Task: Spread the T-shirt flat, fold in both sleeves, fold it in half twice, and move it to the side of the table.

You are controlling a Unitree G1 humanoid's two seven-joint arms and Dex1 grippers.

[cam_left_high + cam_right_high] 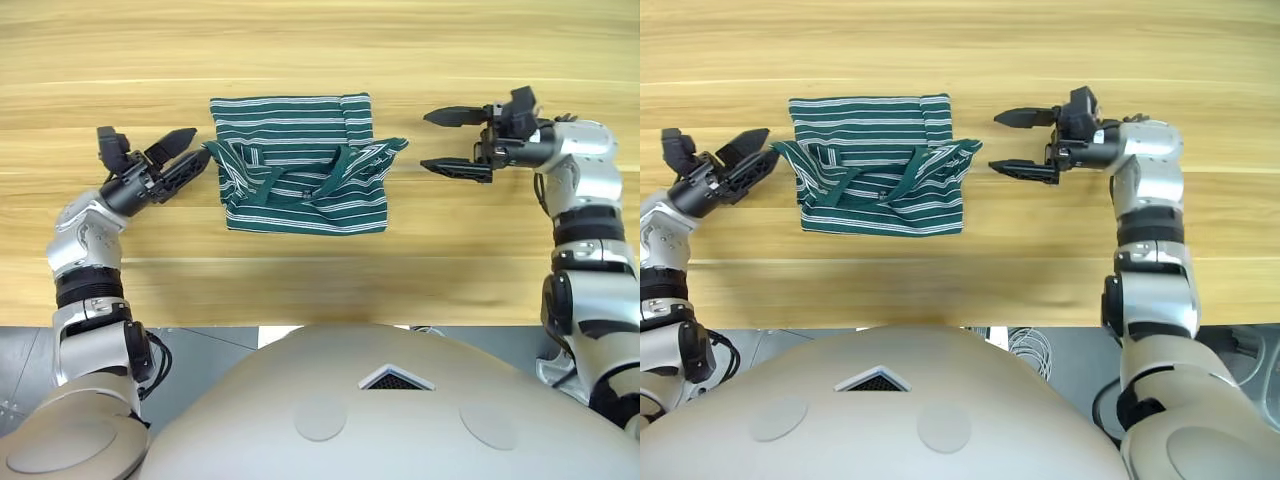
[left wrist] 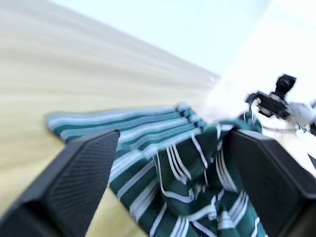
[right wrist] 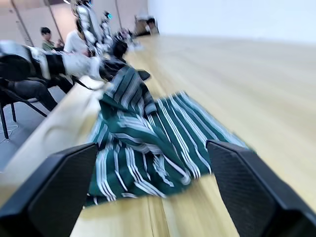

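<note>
The left gripper [image 1: 199,144] hangs low over the wooden table [image 1: 320,40] with its two dark fingers a modest way apart and nothing between them; its tips sit just beside the left edge of the T-shirt [image 1: 296,166], and whether they touch the cloth cannot be told. In the left wrist view, its ribbed fingers [image 2: 74,182] frame the striped fabric that lies just beyond them. The right gripper [image 1: 425,141] is spread much wider, one finger well above the other in the head view, holding nothing. It points at the shirt's right side, with a small strip of bare wood between the tips and the nearest flap of cloth. The T-shirt is dark green with thin white stripes and lies in the middle of the table between the two grippers. Its far part lies flat and roughly square, while the near part is rumpled, with crossing folds and a flap sticking out to the right.
</note>
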